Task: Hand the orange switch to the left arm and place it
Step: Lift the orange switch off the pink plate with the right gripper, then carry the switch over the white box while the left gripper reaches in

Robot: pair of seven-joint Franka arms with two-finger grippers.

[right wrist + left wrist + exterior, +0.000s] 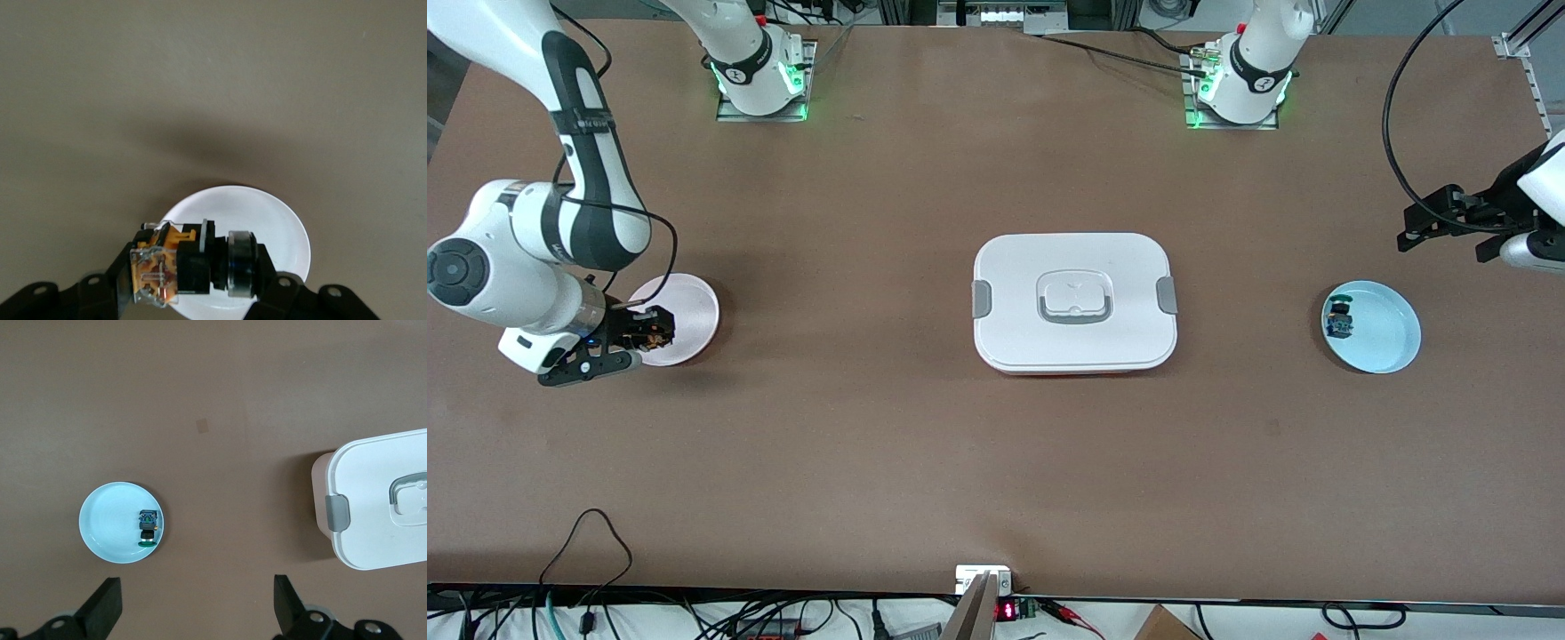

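Robotics lab; two bolted arm bases [763,76] with green lights on brown table [925,444]; aluminium framing [1516,40], loose cables [587,551], electronics board [1014,610] at edge

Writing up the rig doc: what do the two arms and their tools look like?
Both arms are glossy white with dark grey joint sections. The right arm carries a black strap and a thin black cable; a thicker black cable loops to the left arm. Bases glow green. The right tool and left tool are black with two fingers.
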